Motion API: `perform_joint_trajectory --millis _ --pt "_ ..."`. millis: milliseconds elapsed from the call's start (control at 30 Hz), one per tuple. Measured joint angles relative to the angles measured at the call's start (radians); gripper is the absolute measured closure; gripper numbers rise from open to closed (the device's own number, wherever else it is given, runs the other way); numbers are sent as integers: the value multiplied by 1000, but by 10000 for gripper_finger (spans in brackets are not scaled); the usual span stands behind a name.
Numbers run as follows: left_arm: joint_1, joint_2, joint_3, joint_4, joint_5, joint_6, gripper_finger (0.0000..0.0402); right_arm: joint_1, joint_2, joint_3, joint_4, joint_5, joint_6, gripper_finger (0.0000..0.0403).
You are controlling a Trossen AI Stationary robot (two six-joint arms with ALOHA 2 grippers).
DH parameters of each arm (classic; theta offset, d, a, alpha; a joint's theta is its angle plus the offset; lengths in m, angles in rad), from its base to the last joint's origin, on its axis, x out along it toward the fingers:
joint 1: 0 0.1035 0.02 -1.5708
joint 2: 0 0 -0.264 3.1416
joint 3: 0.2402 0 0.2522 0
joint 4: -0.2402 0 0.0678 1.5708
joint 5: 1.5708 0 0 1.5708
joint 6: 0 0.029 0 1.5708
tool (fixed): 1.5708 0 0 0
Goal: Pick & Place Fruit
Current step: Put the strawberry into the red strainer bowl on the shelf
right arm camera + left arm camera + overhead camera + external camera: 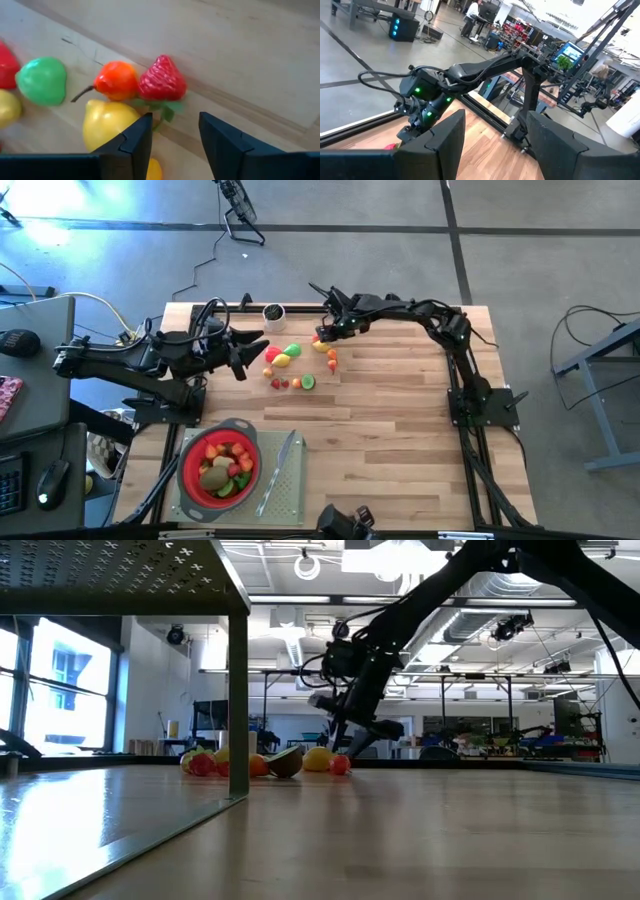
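Several small toy fruits (290,360) lie loose on the wooden table (400,410), far of its middle. In the right wrist view a red strawberry (162,80), an orange-red fruit (116,80), a yellow fruit (107,122) and a green one (42,80) rest on the wood. My right gripper (175,137) slants down over this group, open, with nothing between its fingers; the strawberry lies just beyond the fingertips. In the low view it (345,745) hangs just above the fruit (318,760). My left gripper (240,352) waits at the left, level, open and empty.
A red strainer (186,470) with a grey rim holds several fruits and stands on a raised grey-green metal rack at the near left, with a slim grey knife (280,470) beside it. A small round cup (272,312) stands at the far edge.
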Motion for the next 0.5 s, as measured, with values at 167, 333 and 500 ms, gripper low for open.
perform_joint_trajectory --millis 167,333,500 --pt "0 0 0 -14 0 0 194 13 0 0 25 28 5 251" --pt "0 0 0 -19 0 0 194 12 0 0 29 0 26 271" --pt "0 0 0 -19 0 0 194 9 0 0 29 4 27 307"
